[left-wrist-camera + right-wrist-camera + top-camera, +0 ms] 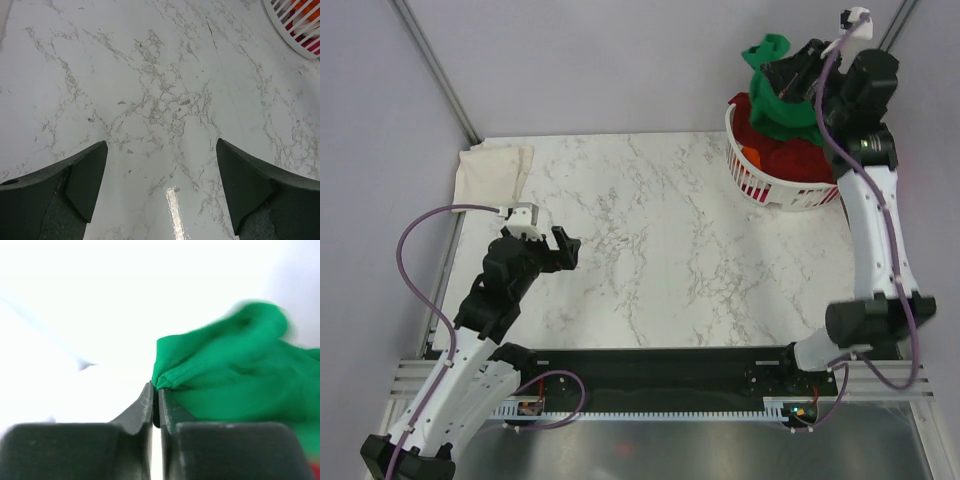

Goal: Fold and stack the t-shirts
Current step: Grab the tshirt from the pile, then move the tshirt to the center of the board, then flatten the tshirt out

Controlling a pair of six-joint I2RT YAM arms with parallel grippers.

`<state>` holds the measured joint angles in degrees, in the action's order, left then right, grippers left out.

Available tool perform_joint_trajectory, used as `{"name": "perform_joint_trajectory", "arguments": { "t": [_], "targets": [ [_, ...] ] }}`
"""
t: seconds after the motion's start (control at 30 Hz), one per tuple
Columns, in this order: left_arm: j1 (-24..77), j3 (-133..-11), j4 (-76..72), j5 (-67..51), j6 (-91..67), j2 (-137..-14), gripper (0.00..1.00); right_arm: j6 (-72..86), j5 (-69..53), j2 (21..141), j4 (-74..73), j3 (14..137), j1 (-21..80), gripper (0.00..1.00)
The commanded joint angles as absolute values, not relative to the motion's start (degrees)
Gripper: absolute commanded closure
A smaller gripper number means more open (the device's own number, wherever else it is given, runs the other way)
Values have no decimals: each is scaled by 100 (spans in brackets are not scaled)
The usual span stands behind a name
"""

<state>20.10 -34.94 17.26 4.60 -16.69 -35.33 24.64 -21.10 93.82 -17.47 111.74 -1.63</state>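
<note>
My right gripper (782,78) is shut on a bright green t-shirt (772,100) and holds it bunched above the white laundry basket (760,186) at the back right. In the right wrist view the green cloth (235,375) is pinched between the closed fingertips (156,390). A dark red t-shirt (790,158) lies in the basket, with a bit of orange cloth (756,157) showing at its left side. A folded cream t-shirt (495,171) lies at the back left corner of the table. My left gripper (548,247) is open and empty over the marble table (160,100).
The basket's rim (295,30) shows at the top right of the left wrist view, with orange and red cloth behind the slats. A metal frame post (435,65) runs along the back left. The table's near edge holds a black rail (660,385).
</note>
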Motion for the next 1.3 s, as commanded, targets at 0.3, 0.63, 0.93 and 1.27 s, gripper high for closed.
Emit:
{"name": "perform_joint_trajectory", "arguments": {
  "t": [0.3,0.63,0.93,1.27],
  "targets": [
    [2057,-3920,1959,1107,-1758,-3358,3,2801,-1091,6751,-1966,7651,-79,2],
    [2074,-4262,2425,124,-2476,-3856,0,2839,-1292,5933,-2268,5521,712,2],
    [3478,-4043,2444,324,-3927,-5131,3,2733,-1301,6407,-2250,4887,1028,2],
    [4429,-4473,1671,271,-4368,-7671,22,2725,-1310,6328,-2057,4483,1310,2]
  ]
}}
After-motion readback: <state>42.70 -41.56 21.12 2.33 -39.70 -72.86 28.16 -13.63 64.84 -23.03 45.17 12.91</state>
